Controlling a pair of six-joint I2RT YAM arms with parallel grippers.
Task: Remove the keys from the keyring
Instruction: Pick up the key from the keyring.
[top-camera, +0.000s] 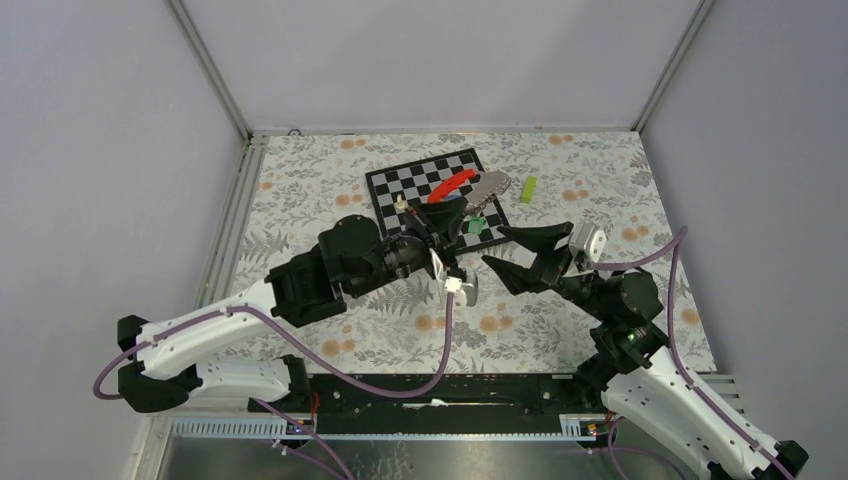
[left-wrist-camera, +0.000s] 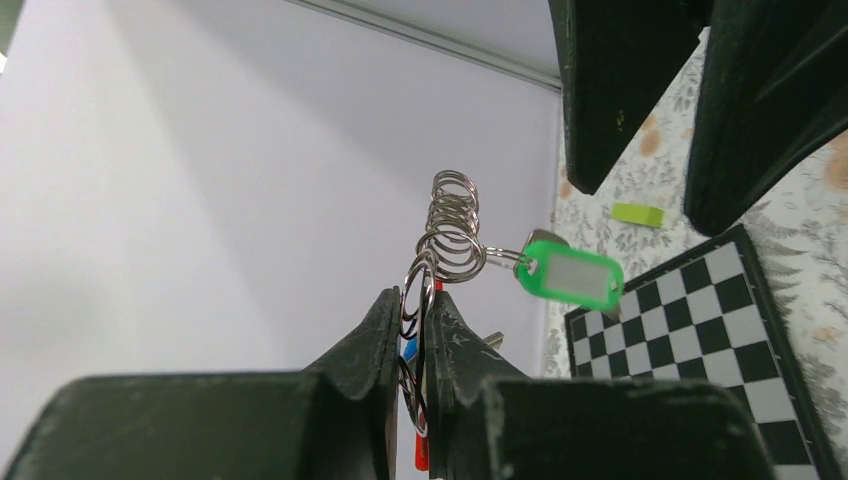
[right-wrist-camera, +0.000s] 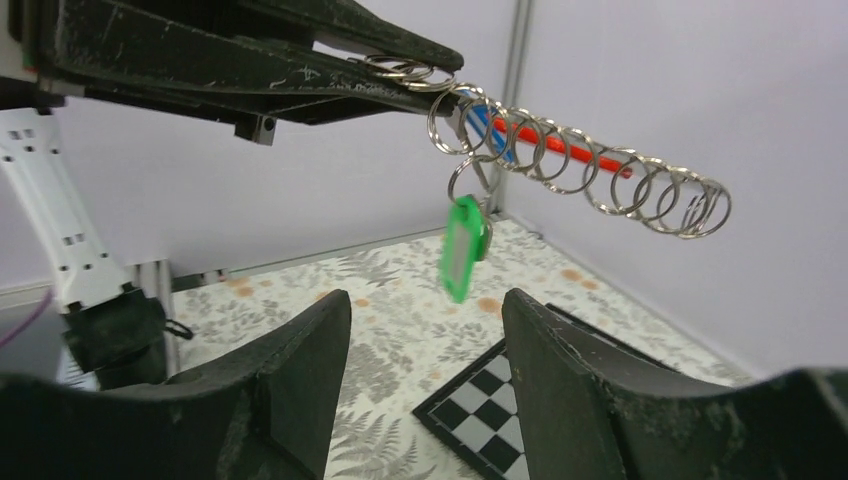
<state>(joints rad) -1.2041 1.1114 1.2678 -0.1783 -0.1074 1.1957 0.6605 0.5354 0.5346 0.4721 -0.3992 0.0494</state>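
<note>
Pinching the keyring (right-wrist-camera: 560, 160), the left gripper (left-wrist-camera: 420, 295) mostly hides what may be keys (left-wrist-camera: 408, 348); right gripper (right-wrist-camera: 425, 300) gapes.

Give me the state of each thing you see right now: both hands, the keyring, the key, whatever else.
left hand: shut on the keyring's end ring, raised.
right hand: open, empty, not touching the keyring.
keyring: held in the air, sticking out from the left hand.
green-headed key: on its ring, hanging down.
chessboard: lying flat.
lime block: lying flat, just off the chessboard.
</note>
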